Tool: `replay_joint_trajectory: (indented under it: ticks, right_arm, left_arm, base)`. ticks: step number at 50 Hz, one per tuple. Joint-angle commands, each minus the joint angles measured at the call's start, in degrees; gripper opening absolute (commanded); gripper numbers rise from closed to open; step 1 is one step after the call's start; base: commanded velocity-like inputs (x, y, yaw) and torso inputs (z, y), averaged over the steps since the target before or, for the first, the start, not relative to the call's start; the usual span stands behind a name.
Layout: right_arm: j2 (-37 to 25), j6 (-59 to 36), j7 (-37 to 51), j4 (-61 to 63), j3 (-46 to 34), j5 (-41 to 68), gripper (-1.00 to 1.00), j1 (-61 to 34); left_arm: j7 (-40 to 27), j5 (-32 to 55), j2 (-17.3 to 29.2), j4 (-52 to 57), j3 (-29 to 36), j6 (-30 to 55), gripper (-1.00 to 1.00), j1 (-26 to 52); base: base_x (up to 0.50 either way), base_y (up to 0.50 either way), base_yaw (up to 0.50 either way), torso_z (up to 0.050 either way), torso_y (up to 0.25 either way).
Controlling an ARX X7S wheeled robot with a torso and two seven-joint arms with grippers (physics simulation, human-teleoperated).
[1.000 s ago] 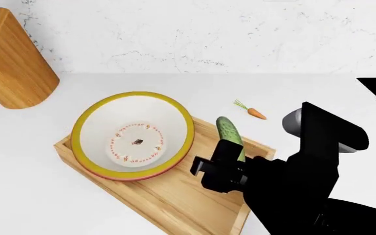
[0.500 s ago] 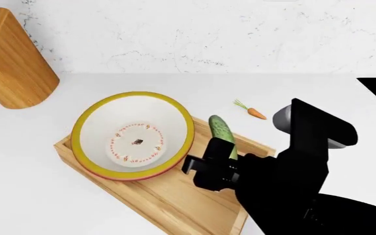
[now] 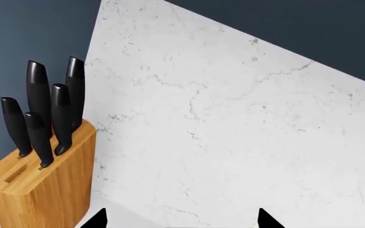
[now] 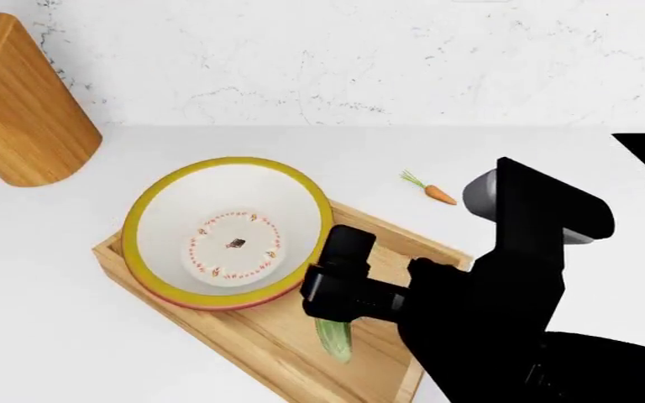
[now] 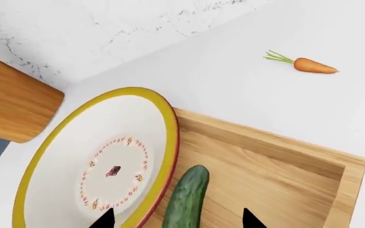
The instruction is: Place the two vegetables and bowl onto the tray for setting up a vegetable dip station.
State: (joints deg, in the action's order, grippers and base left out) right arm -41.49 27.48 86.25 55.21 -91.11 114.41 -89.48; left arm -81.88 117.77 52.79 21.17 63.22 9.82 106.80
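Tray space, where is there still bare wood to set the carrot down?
Bare wood on the tray lies between the cucumber and the far and right edges. The bowl fills the other end, and the right claw crowds the middle. The carrot lies on the counter beyond the tray.

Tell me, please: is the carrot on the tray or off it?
Off. The carrot lies on the white counter beyond the tray, apart from its edge.
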Motion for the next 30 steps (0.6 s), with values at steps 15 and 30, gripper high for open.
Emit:
replay_joint_trajectory:
  ticks: [15, 30]
  right_arm:
    - [-4.96, -17.89, -6.55, -4.77, 5.01, 15.56, 1.00, -22.53]
    - [-11.46, -56.98, -36.10, -33.09, 1.58, 15.51, 1.00, -34.58]
  left_arm:
    - [0.01, 0.07, 0.02, -0.13, -0.05, 0.02, 1.00, 0.07]
    - [-0.09, 0.01, 0.16, -0.06, -0.07, 0.11, 1.00, 0.17]
  base:
    - [0.00, 0.00, 0.00, 0.000, 0.000]
    - [0.00, 0.00, 0.00, 0.000, 0.000]
